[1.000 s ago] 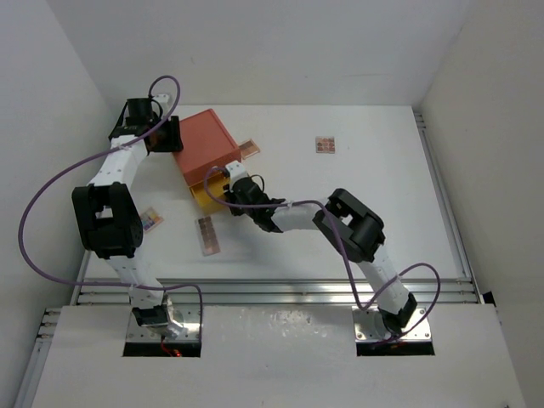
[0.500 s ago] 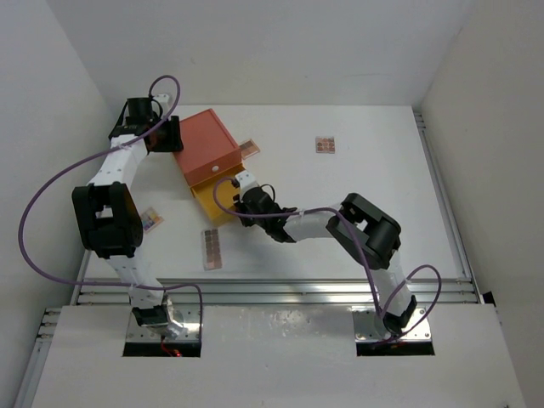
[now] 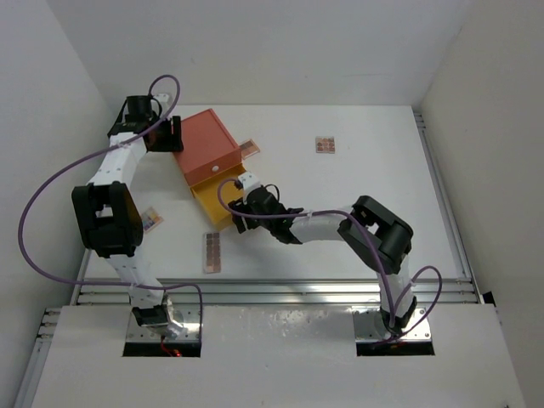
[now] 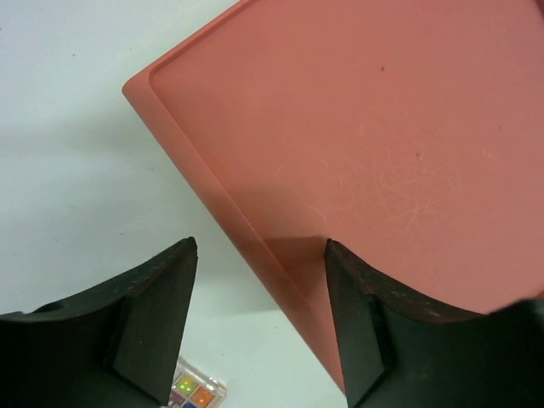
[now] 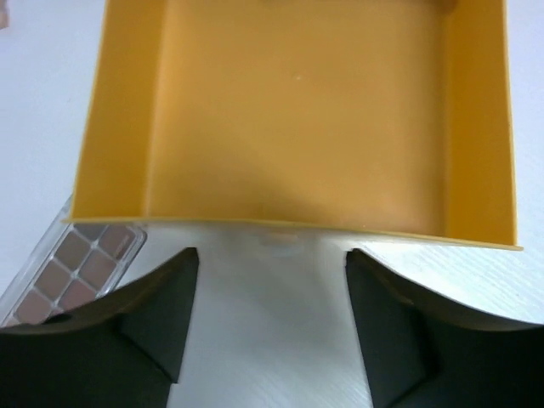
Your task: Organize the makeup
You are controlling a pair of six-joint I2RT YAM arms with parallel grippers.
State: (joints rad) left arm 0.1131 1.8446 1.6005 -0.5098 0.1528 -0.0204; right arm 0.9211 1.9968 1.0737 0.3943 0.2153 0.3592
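Yellow plastic open-topped drawer (image 3: 212,202) stood further out of the orange-red rectangular box (image 3: 202,143) than it had a second before, drawn toward the near edge of the white counter (image 3: 357,195). The right gripper (image 5: 270,259) had backed away with it and sat just off the drawer's front wall, its fingers (image 5: 161,327) spread and grasping nothing. What the wrist view showed of the drawer floor was bare.

The left gripper (image 4: 259,246) was parted too, straddling an edge of the box. It was probably bracing the box against the pull, though that close view did not show whether it pressed on it.

The long pink-brown palette (image 3: 211,252) had slid nearer as well, apparently nudged by the drawer front. It lay just beside one front corner, and I could not tell whether it touched. The small multicoloured palette (image 3: 151,220) by the left arm had not moved, nor had the two small pink-brown palettes (image 3: 248,150) (image 3: 325,144) further back. No brushes showed.

So the drawer was open and ready, but no makeup was in it yet. Sorting had still to begin, most likely with the nearest palette.
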